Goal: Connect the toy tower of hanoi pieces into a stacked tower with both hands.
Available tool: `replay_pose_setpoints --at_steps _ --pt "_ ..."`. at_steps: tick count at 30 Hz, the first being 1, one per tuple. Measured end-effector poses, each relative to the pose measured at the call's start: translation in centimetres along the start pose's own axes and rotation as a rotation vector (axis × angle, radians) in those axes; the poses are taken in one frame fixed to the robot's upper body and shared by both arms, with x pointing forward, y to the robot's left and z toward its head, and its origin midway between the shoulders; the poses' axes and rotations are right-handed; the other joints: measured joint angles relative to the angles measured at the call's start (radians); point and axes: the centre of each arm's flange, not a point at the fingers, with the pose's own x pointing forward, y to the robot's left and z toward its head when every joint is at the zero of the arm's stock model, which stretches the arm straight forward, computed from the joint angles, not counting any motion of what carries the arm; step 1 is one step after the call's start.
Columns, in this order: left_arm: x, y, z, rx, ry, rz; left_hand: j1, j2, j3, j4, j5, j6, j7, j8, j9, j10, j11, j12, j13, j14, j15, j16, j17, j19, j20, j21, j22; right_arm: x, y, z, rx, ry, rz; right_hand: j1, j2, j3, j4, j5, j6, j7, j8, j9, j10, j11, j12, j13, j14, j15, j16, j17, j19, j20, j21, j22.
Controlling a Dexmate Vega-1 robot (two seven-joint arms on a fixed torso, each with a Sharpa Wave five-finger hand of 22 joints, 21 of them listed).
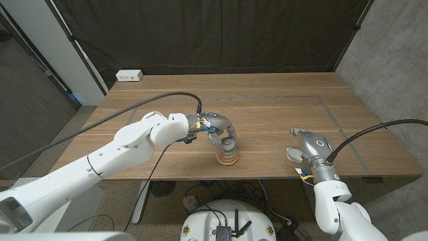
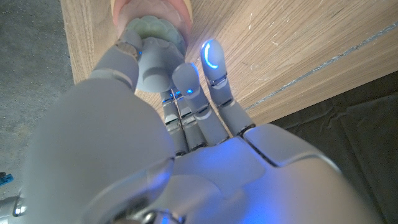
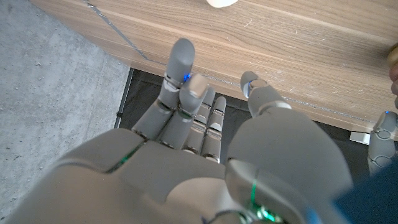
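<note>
The toy tower [image 1: 228,154] stands near the table's front edge at the middle, with a pink-orange ring at the bottom, a pale green ring above it and a grey piece on top. My left hand [image 1: 215,128] curls over it from the left and pinches the grey top piece [image 2: 155,59] between thumb and fingers. In the left wrist view that piece sits on the green ring [image 2: 157,29]. My right hand [image 1: 305,150] waits to the right of the tower, apart from it, near the front edge. Its fingers [image 3: 181,65] are spread and hold nothing.
A white power strip [image 1: 129,75] lies at the table's far left corner. Thin tape lines [image 1: 334,115] mark a rectangle on the wooden table [image 1: 281,100]. A dark curtain hangs behind. A cable runs along my left arm.
</note>
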Motion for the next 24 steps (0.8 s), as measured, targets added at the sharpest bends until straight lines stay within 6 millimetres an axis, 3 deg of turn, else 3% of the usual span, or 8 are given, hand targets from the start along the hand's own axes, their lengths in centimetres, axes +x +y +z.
replay_pose_setpoints --at_steps 15,24 --pt "0.32 -0.38 -0.1 -0.001 0.006 -0.006 -0.001 0.001 0.0 0.0 0.004 -0.003 0.0 -0.002 0.001 -0.002 -0.002 0.001 0.0 0.0 0.0 -0.008 -0.001 0.0 0.0 0.0 0.0 -0.12 -0.06 -0.05 -0.003 -0.003 0.005 0.0 0.0 0.0 0.0 0.0 0.005 0.005 0.0 0.0 0.006 -0.005 0.0 0.0 0.0 0.0 0.0 0.0 0.0 0.0 0.0 0.0" --pt "0.56 -0.27 -0.17 0.006 0.006 -0.014 -0.001 0.001 -0.008 0.008 0.004 -0.008 -0.013 -0.005 0.0 -0.004 -0.004 0.001 0.0 0.0 0.0 -0.014 -0.007 0.0 0.0 0.0 -0.005 -0.15 -0.07 -0.15 -0.003 0.0 0.004 0.0 0.0 -0.004 0.004 0.0 0.005 0.005 0.0 0.0 0.005 -0.005 0.0 0.0 0.0 0.0 0.0 0.0 0.0 0.0 0.001 0.0"
